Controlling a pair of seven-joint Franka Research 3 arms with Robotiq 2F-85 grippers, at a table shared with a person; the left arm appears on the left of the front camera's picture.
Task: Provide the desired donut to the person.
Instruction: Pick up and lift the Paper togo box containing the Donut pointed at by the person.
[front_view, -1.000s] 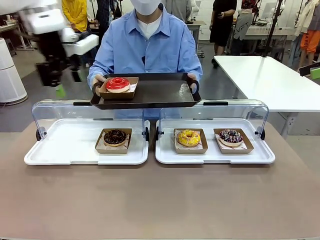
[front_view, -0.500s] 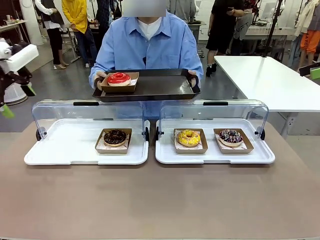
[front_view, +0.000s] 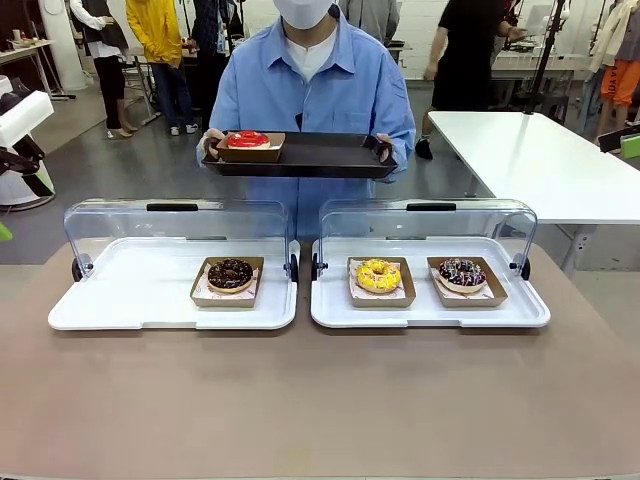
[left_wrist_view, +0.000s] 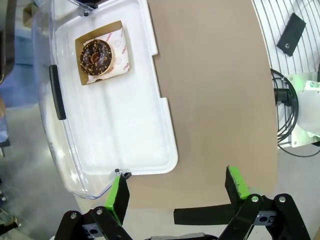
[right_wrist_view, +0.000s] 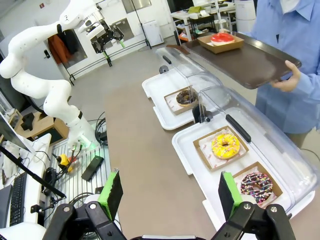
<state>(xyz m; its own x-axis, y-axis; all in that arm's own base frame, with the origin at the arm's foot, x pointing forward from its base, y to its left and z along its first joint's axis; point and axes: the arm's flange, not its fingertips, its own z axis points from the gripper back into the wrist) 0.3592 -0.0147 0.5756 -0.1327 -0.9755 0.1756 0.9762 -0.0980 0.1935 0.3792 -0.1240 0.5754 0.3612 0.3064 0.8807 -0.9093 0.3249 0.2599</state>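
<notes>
One red donut (front_view: 248, 139), tray (front_view: 320, 157) held crosswise

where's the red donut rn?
Front view: red donut sits in a paper box at the left end of the dark tray the person holds.

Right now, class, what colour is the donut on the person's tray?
The donut is red; the front view shows it best.
</notes>
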